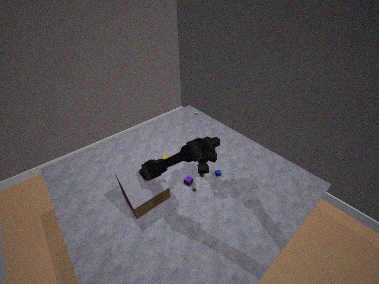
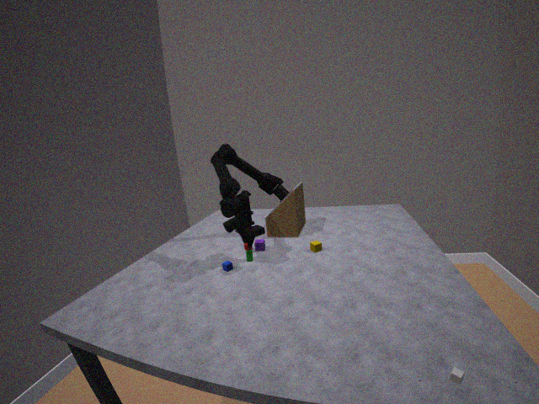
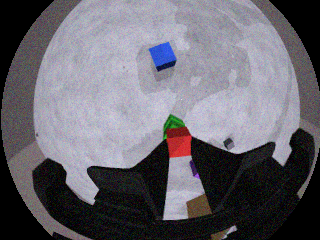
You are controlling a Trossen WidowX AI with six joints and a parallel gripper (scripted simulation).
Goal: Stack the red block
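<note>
From above, the black arm (image 1: 183,154) reached over the grey table (image 1: 92,238), its gripper (image 1: 202,170) hiding all but a sliver of the green tower (image 1: 202,175), between purple block (image 1: 188,180) and blue block (image 1: 218,173). On the side view, the red block (image 2: 247,246) sat clamped just above the tower. At the wrist, the fingers pinched the red block, green showing beyond it.
</note>
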